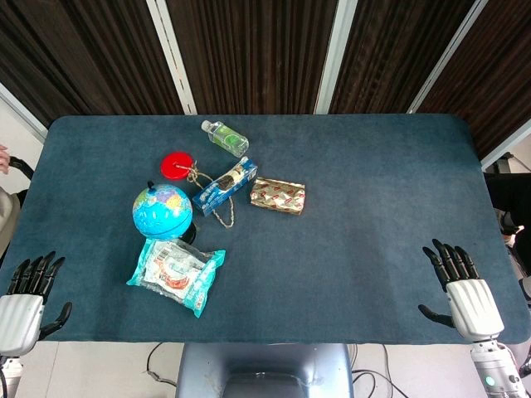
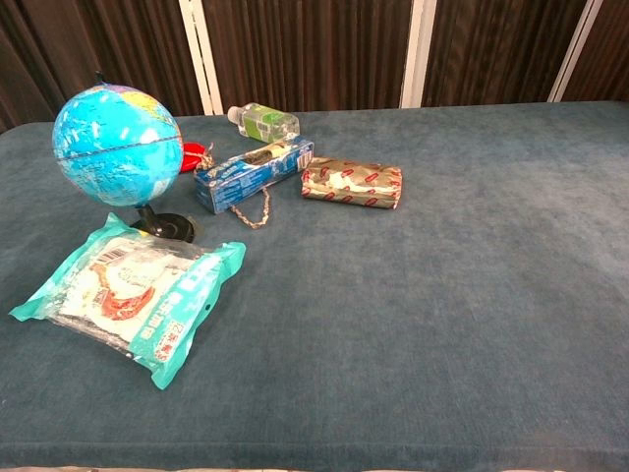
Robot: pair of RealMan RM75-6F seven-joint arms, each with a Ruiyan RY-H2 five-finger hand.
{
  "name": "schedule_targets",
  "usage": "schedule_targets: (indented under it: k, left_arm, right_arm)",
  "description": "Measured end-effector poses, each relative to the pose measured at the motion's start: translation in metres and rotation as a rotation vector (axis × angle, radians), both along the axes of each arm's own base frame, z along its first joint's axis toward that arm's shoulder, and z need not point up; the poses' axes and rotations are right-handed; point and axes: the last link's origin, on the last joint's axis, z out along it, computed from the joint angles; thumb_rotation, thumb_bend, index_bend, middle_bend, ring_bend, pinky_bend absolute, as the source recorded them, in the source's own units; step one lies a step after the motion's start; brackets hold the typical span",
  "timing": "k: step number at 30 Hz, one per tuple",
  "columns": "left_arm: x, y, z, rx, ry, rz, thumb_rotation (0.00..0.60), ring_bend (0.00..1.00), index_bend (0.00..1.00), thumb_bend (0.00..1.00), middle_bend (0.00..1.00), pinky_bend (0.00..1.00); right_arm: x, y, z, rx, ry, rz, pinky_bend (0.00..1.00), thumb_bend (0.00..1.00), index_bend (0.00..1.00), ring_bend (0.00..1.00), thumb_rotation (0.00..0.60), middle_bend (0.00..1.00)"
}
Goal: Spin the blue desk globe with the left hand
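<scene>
Both robot hands hover empty with fingers spread at the surface's near edge: left robot hand [image 1: 29,286] at the near-left corner, right robot hand [image 1: 458,282] far across. Round blue desk globe [image 1: 162,211] stands upright, ahead-right of the left, behind a teal snack packet [image 1: 176,275].

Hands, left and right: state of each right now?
Left hand: open, fingers apart, holding nothing, well short of the blue desk globe.
Right hand: open, fingers apart, holding nothing.
</scene>
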Motion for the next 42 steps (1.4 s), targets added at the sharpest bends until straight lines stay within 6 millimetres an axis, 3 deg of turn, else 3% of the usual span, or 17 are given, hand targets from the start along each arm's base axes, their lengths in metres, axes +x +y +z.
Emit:
schedule_targets:
  k: [6,11,16,21,30,42]
  left_arm:
    - [0.0,0.004,-0.006,-0.026,-0.015,-0.008,0.6,0.0,0.0,0.37,0.0,0.0]
    - [0.005,0.017,-0.015,-0.033,-0.167,-0.049,0.6,0.0,0.0,0.35,0.0,0.0]
    - [0.017,0.045,-0.028,-0.034,-0.462,-0.107,0.6,0.0,0.0,0.35,0.0,0.0]
    - [0.044,0.088,-0.043,-0.002,-0.686,-0.181,0.6,0.0,0.0,0.33,0.0,0.0]
    - [0.072,0.134,-0.068,0.043,-0.773,-0.151,0.599,0.0,0.0,0.29,0.0,0.0]
    - [0.085,0.157,-0.093,0.038,-0.792,-0.103,0.597,0.0,0.0,0.29,0.0,0.0]
  right_arm:
    - [-0.001,0.0,0.001,0.003,-0.001,-0.004,0.0,0.12,0.0,0.0,0.6,0.0]
    - [-0.001,-0.001,0.001,0.001,-0.002,-0.007,0.0,0.12,0.0,0.0,0.6,0.0]
    - [-0.003,-0.004,0.001,0.0,-0.001,-0.015,0.0,0.12,0.0,0.0,0.6,0.0]
    - [-0.004,-0.006,0.0,0.008,0.003,-0.022,0.0,0.12,0.0,0.0,0.6,0.0]
    - [-0.004,-0.009,0.0,0.0,0.005,-0.031,0.0,0.12,0.0,0.0,0.6,0.0]
    - [-0.005,-0.009,0.003,-0.003,0.004,-0.037,0.0,0.18,0.0,0.0,0.6,0.0]
